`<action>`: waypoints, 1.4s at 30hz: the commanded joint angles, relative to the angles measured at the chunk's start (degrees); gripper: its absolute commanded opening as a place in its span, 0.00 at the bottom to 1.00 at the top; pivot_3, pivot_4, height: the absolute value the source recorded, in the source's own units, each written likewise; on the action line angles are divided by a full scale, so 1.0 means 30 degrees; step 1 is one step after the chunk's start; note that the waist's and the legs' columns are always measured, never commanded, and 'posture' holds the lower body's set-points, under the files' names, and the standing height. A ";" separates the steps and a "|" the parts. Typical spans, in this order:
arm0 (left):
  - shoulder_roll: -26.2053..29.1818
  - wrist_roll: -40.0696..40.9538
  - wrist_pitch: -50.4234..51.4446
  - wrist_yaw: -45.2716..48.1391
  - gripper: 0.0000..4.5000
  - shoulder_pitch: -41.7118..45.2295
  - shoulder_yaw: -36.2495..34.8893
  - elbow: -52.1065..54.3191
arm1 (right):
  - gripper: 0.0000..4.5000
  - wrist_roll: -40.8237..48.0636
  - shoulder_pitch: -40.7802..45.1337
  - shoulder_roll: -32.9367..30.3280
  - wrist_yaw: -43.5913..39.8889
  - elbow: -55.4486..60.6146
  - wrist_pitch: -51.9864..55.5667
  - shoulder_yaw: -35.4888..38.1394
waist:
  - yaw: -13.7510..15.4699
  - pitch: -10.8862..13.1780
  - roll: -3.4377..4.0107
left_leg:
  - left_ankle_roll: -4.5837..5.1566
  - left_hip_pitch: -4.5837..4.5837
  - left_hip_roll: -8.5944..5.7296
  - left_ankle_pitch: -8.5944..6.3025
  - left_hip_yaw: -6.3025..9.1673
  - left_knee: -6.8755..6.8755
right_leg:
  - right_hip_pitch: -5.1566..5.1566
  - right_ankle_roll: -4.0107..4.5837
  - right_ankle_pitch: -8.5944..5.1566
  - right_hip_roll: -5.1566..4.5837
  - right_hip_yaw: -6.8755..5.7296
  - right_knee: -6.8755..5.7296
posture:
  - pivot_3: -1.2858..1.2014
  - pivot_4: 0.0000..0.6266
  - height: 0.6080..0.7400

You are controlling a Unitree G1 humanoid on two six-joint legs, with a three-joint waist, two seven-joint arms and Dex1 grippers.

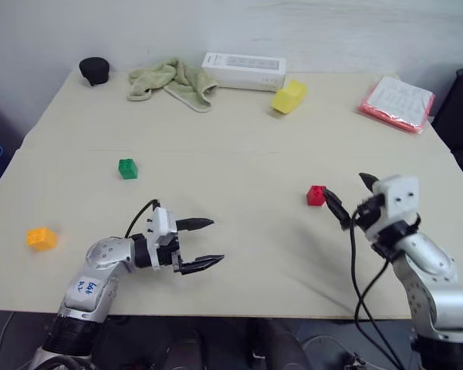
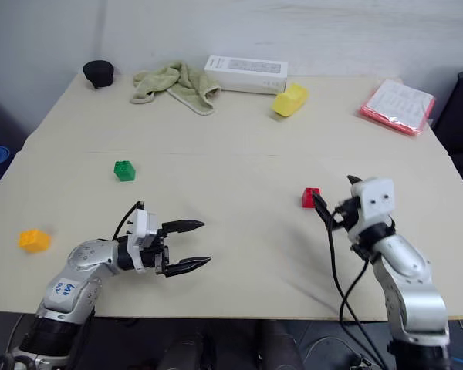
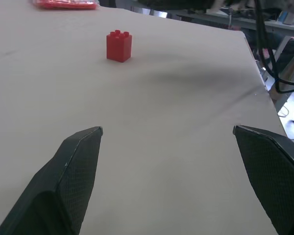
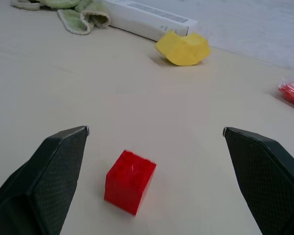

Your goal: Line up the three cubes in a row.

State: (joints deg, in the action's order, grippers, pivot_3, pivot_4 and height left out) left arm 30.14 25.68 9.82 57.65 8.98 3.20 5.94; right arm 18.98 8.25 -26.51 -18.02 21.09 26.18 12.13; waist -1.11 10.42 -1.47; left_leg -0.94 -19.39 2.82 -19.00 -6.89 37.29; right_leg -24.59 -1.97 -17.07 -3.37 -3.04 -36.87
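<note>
Three cubes [image 1: 315, 196] upright, studs up, scattered.

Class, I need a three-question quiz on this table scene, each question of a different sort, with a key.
1. True or false: the right tool holds the red cube.
2. Which cube lies nearest the left table edge? A green cube B orange-yellow cube C red cube
3. Fill in: the left tool stands ____.

Key: 1 false, its fingers are spread, with the cube on the table before them; 2 B; 3 open.
</note>
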 commanded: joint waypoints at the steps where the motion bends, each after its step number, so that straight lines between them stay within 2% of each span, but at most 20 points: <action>1: -0.0321 -0.0721 -0.0960 -0.0111 1.00 0.0300 0.0174 -0.0250 | 1.00 -0.0925 0.0953 0.0660 0.1518 -0.0931 0.1364 -0.0747 | 0.0013 0.0000 0.0000 | 0.0004 -0.0018 0.0003 -0.0002 -0.0001 0.0011 | -0.0004 -0.0001 0.0000 -0.0001 -0.0005 0.0012 | 0.52 0.24 1.00; 5: -0.0234 -0.0765 -0.0673 0.0138 1.00 0.0279 0.0262 -0.0141 | 1.00 -0.1233 0.1413 0.2394 0.3449 -0.1532 0.1959 -0.0499 | -0.0108 0.0000 0.0001 | 0.0057 -0.0055 -0.0010 -0.0014 -0.0023 0.0056 | -0.0003 -0.0022 0.0012 -0.0041 -0.0013 0.0030 | 0.52 0.24 1.00; 9: -0.0292 -0.1126 -0.1177 -0.0264 1.00 0.0268 -0.0067 -0.0435 | 1.00 -0.2482 0.1053 0.3021 0.3447 -0.2675 0.0840 -0.1939 | -0.0187 0.0000 0.0000 | 0.0068 -0.0043 -0.0013 -0.0009 -0.0022 0.0055 | 0.0001 -0.0031 0.0017 -0.0047 -0.0009 0.0018 | 0.52 0.24 1.00; 13: -0.0239 -0.1554 -0.1585 -0.0144 1.00 0.0372 0.0096 -0.0527 | 0.79 -0.2907 0.1654 0.3437 0.3535 -0.4312 -0.0902 -0.1675 | -0.0221 0.0001 0.0002 | 0.0058 -0.0026 -0.0011 -0.0003 -0.0030 0.0037 | -0.0002 -0.0031 0.0017 -0.0036 -0.0005 0.0005 | 0.52 0.24 1.00; 19: -0.0412 -0.1877 -0.1917 -0.0345 1.00 0.0487 0.0004 -0.0822 | 0.33 -0.2435 0.1553 0.3242 0.1689 -0.4139 -0.1978 -0.1995 | -0.0220 0.0001 0.0002 | 0.0056 -0.0026 -0.0006 -0.0002 -0.0027 0.0037 | -0.0002 -0.0030 0.0017 -0.0035 -0.0005 0.0002 | 0.52 0.24 1.00; 24: -0.0322 -0.1970 -0.2000 -0.0416 1.00 -0.0118 -0.0072 -0.0506 | 0.32 -0.1477 0.1044 0.0630 -0.4665 -0.4147 -0.5349 -0.2790 | -0.0197 0.0002 0.0003 | 0.0091 -0.0027 -0.0009 -0.0021 -0.0029 0.0033 | 0.0003 -0.0032 0.0017 -0.0036 -0.0007 0.0020 | 0.52 0.24 1.00; 26: -0.0212 -0.1963 -0.2019 -0.0412 1.00 -0.0297 -0.0196 -0.0510 | 0.32 -0.0943 0.0983 -0.1153 -0.8779 -0.4499 -0.7307 -0.3473 | -0.0191 0.0003 0.0002 | 0.0152 -0.0027 -0.0010 -0.0056 -0.0030 0.0034 | 0.0005 -0.0036 0.0019 -0.0036 -0.0009 0.0027 | 0.52 0.24 1.00; 28: 0.0008 -0.1874 -0.1997 -0.0287 1.00 -0.0506 -0.0406 -0.0555 | 0.32 0.0148 0.1065 -0.3582 -1.4238 -0.5026 -0.7526 -0.4606 | -0.0169 0.0006 0.0001 | 0.0170 -0.0028 -0.0011 -0.0065 -0.0027 0.0040 | 0.0007 -0.0039 0.0020 -0.0031 -0.0017 0.0031 | 0.52 0.24 1.00; 30: 0.0198 -0.1836 -0.1993 -0.0159 1.00 -0.0569 -0.0502 -0.0640 | 0.32 0.0442 0.1678 -0.4741 -1.6616 -0.6130 -0.7106 -0.5423 | -0.0174 0.0009 -0.0013 | 0.0181 -0.0002 -0.0002 -0.0072 -0.0017 0.0041 | 0.0041 -0.0039 0.0021 -0.0025 -0.0036 0.0047 | 0.52 0.24 1.00; 33: 0.0426 -0.1878 -0.1978 -0.0118 1.00 -0.0531 -0.0650 -0.0669 | 0.32 0.0260 0.2783 -0.4652 -1.8185 -0.8079 -0.7573 -0.6154 | -0.0206 0.0014 -0.0019 | 0.0178 0.0018 -0.0002 -0.0069 -0.0021 0.0044 | 0.0048 -0.0038 0.0022 -0.0031 -0.0034 0.0033 | 0.52 0.24 1.00; 38: 0.0720 -0.1663 -0.1641 -0.0277 1.00 -0.0662 -0.1081 -0.0280 | 0.32 -0.0243 0.3773 -0.3885 -1.9295 -1.0162 -0.8770 -0.6791 | -0.0157 0.0014 -0.0019 | 0.0147 0.0015 0.0001 -0.0055 -0.0016 0.0044 | 0.0037 -0.0035 0.0021 -0.0036 -0.0039 0.0024 | 0.52 0.24 1.00; 42: 0.1845 -0.1442 -0.1173 -0.0178 1.00 -0.1691 -0.2244 -0.0177 | 0.32 -0.0574 0.4079 -0.3254 -1.9948 -1.1628 -0.9772 -0.7132 | -0.0219 0.0014 -0.0017 | 0.0118 0.0022 0.0004 -0.0050 -0.0022 0.0041 | 0.0037 -0.0029 0.0018 -0.0041 -0.0037 0.0019 | 0.52 0.24 1.00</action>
State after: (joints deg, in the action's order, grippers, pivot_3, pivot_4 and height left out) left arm 34.88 20.18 6.10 57.10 4.52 -1.33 4.04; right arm 18.02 20.40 -36.64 -76.90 -12.91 -2.35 -8.68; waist -1.77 10.47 -1.53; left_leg -0.59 -19.32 2.85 -19.15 -6.96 37.42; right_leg -24.49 -2.05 -17.03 -3.49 -3.15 -36.81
